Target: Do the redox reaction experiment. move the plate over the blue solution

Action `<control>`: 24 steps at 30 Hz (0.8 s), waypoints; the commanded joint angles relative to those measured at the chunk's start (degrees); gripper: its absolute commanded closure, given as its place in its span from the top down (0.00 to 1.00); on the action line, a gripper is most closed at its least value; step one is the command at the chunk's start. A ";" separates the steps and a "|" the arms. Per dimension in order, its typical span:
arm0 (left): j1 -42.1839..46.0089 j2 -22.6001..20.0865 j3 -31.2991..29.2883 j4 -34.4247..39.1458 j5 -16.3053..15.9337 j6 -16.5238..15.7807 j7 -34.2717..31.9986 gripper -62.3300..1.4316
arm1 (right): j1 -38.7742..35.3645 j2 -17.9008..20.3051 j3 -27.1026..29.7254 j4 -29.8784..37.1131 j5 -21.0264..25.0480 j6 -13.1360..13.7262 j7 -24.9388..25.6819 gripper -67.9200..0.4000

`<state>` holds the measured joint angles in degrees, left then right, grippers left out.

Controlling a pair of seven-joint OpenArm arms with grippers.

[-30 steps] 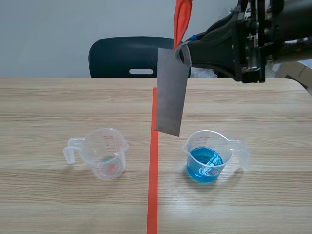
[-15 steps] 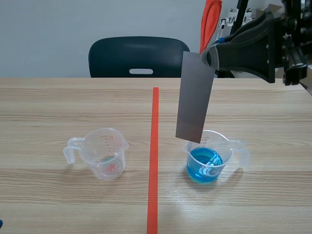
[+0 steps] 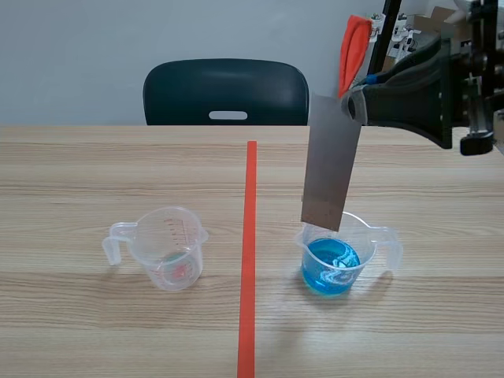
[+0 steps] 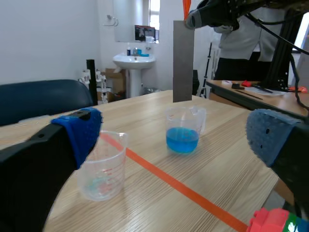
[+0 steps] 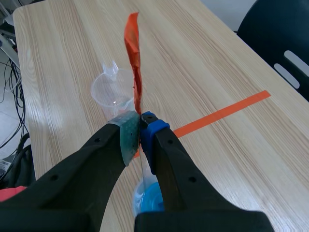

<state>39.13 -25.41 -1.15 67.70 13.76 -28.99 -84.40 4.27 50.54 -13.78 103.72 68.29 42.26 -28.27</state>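
Right gripper (image 3: 358, 101) pinches the plate (image 3: 329, 161) at its top edge. Plate hangs with long axis near vertical, lower edge just above the blue solution cup (image 3: 337, 256), offset toward the tape line (image 3: 249, 236); judged not yet centred.

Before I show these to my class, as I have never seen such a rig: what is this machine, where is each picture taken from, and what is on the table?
These are two black robot arms, each ending in a two-fingered gripper. One picture looks across the wooden table from between the arms; the other two come from a camera on each wrist. The right gripper is shut on a flat grey metal plate with an orange strip at its top. The plate hangs just above a clear plastic measuring cup of blue liquid, not dipped in. A second clear cup stands across the orange tape line. The left gripper is open and holds nothing.
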 commanded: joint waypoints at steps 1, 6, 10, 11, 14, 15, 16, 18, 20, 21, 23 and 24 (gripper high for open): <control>-2.54 -0.83 -0.04 0.59 0.59 -2.23 2.97 0.79 | -0.09 1.53 1.53 0.11 0.20 0.46 1.79 0.01; -7.65 -2.40 -0.04 0.68 0.11 -10.89 8.48 0.61 | -1.62 3.80 2.67 0.09 -0.81 0.46 4.96 0.01; -11.96 -2.36 -0.04 0.87 0.70 -10.89 15.80 0.40 | -3.32 5.44 4.31 0.09 -0.92 0.46 7.13 0.01; -12.85 -2.36 -0.04 1.07 0.74 -10.89 18.01 0.32 | -3.72 5.66 4.79 0.09 -1.33 0.46 7.52 0.01; -15.39 -2.40 -0.04 1.53 1.01 -10.89 22.10 0.13 | -5.11 6.43 5.60 0.09 -3.06 0.46 9.20 0.01; -16.06 -2.40 -0.04 1.73 1.03 -10.89 22.88 0.10 | -5.66 6.67 5.88 0.09 -3.93 0.46 9.94 0.01; -16.63 -2.40 -0.04 1.86 1.01 -10.89 23.37 0.09 | -6.29 6.93 6.08 0.09 -4.98 0.46 10.78 0.01; -17.84 -2.40 -0.04 2.58 0.98 -10.89 24.92 0.08 | -7.54 7.63 6.25 0.09 -7.34 0.46 13.31 0.01; -18.97 -2.29 -0.04 3.65 0.87 -10.89 27.56 0.08 | -8.85 8.52 6.25 0.09 -9.40 0.46 15.87 0.01; -19.41 -2.25 -0.04 4.31 0.79 -10.89 29.31 0.08 | -9.55 8.98 6.29 0.09 -10.54 0.46 17.29 0.01; -20.33 -2.19 -0.04 5.88 0.76 -10.89 32.54 0.06 | -10.82 9.66 6.29 0.09 -12.41 0.46 20.02 0.01; -20.79 -2.10 -0.04 6.69 0.50 -10.89 33.97 0.06 | -11.39 9.99 6.32 0.09 -13.31 0.46 21.40 0.01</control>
<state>18.72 -27.92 -1.15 72.82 15.35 -39.79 -49.91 -7.55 59.61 -8.32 103.72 54.59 42.26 -8.40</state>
